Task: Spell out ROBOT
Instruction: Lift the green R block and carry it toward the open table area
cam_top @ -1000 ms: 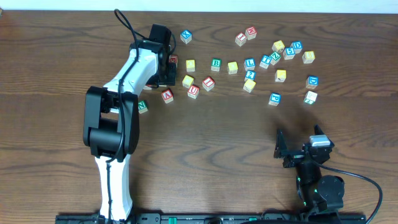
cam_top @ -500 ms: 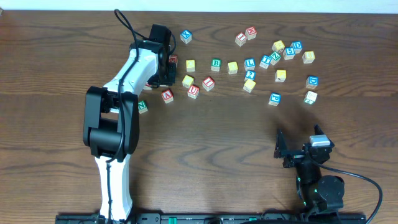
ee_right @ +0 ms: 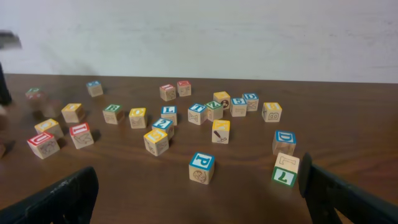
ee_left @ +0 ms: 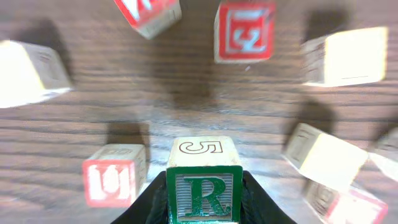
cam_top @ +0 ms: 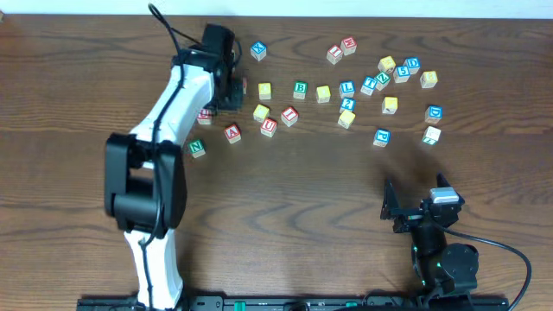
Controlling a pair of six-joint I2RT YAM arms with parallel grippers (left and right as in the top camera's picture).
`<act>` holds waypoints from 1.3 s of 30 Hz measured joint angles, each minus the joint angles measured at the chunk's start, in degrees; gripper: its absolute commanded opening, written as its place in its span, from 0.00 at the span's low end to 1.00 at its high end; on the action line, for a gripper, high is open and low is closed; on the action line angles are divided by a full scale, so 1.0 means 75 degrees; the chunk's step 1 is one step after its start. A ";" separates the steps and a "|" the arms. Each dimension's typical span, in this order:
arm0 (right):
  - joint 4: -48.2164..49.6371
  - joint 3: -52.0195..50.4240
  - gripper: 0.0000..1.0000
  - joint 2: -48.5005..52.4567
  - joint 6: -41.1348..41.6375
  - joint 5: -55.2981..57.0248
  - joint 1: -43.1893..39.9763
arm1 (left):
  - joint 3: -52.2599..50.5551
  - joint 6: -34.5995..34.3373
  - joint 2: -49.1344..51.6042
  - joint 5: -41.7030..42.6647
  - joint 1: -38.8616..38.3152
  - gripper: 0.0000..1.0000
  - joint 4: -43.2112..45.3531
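**Operator:** What has moved in the last second?

**Technician:** Only the left arm (cam_top: 177, 104). Its elbow section has shifted toward the left side of the bench (cam_top: 302, 190). The wrist has travelled toward the far edge.

**Operator:** And the left claw (cam_top: 232, 89)?

**Technician:** It has gone with the wrist, fingers clamped on the green R cube (ee_left: 204, 194).

**Operator:** Any cubes newly exposed?

**Technician:** Two. The green N cube (cam_top: 197, 149) was partly under the arm and now shows whole. A red cube (cam_top: 205, 114) now shows at the arm's right side.
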 measured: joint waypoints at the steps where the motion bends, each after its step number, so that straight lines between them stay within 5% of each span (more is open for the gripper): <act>1: 0.0000 0.0000 0.99 0.0000 0.0000 0.0000 0.0000 | 0.0000 0.0000 -0.0213 0.0000 0.0000 0.21 -0.0012; 7: 0.0000 0.0000 0.99 0.0003 0.0000 0.0000 0.0000 | 0.0000 0.0000 -0.2273 0.0003 0.0000 0.22 -0.0816; 11: 0.0000 0.0000 0.99 0.0000 0.0000 -0.0003 0.0000 | 0.0000 -0.0087 -0.3605 0.0006 -0.0017 0.21 -0.2649; 15: 0.0000 0.0000 0.99 0.0000 0.0000 0.0000 0.0000 | -0.0006 -0.0210 -0.3920 0.0006 -0.0361 0.21 -0.3287; 25: -0.0003 0.0000 0.99 0.0000 0.0000 0.0000 0.0000 | -0.2970 -0.1207 -0.3835 0.0029 -0.1737 0.21 -0.0458; 39: 0.0000 0.0000 0.99 0.0000 0.0000 0.0000 0.0000 | -0.4674 -0.2028 -0.2973 0.0029 -0.1751 0.21 0.0816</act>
